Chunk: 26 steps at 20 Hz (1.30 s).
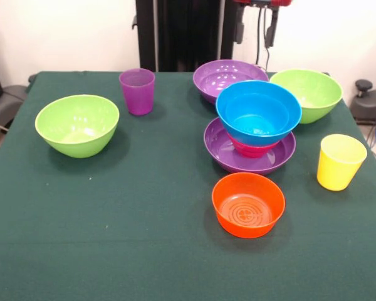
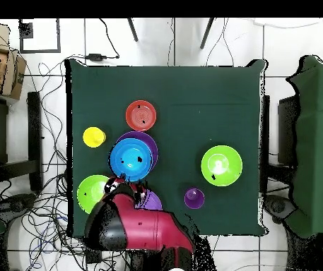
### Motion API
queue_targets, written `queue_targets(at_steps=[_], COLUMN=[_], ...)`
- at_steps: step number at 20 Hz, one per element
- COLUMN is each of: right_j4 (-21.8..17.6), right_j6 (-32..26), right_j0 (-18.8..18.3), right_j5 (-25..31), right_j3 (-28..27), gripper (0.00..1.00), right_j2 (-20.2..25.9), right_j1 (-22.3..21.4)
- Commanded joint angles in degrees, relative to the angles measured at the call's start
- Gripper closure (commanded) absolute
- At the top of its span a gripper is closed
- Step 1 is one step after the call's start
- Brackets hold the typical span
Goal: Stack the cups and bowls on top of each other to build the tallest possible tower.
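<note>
Tower (image 1: pixel 254 135) sits right of table centre in front view: wide purple bowl (image 1: pixel 220 149) as base, small red-pink bowl (image 1: pixel 250 149) nested in it, large blue bowl (image 1: pixel 258 111) on top — 3 high. Blue one sits upright, rim roughly level, hiding most of the red-pink one; only a pink band shows under it.

Orange bowl (image 1: pixel 248 204) is just in front of the tower, close to the base rim but apart from it, upright, empty. Second purple bowl (image 1: pixel 222 76) is right behind the tower, partly hidden by the blue bowl. Lime green bowl (image 1: pixel 313 94) is just beside the tower at back right; can't tell if it touches the blue rim. Yellow cup (image 1: pixel 341 162) stands upright near the right table edge, apart from the base. Purple cup (image 1: pixel 137 91) stands upright at back, left of the second purple bowl. Other lime green bowl (image 1: pixel 77 125) is well apart on the left side, alone.

All on dark green tablecloth (image 1: pixel 113 238). No small translucent blue bowl seen in either view.

My gripper (image 1: pixel 255 30): only the tips show at the top edge in front view, raised above the back purple bowl, holding nothing — fingers (image 1: pixel 271 31) hang apart, released. Overhead, my arm (image 2: pixel 139 226) covers most of that back purple bowl; gripper end sits just beside the blue bowl.
</note>
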Motion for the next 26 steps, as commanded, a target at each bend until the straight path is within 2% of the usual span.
queue_targets(at_steps=[1, 5, 15, 18, 26], right_j4=[-6.2, -8.0, -13.5, -14.2, -16.5], right_j6=[3.2, 2.6, 2.2, 2.9, 4.4], right_j0=[-6.1, -8.4, -13.8, -13.9, -13.2], right_j5=[-4.5, -4.2, -6.2, -6.3, -10.5], right_j3=[4.6, 5.6, 5.9, 5.8, 5.2], gripper=[0.00, 0.00, 0.00, 0.00, 0.00], right_j2=[3.7, 4.5, 6.6, 6.5, 5.0], right_j1=[5.8, 4.8, 6.5, 6.7, 10.9])
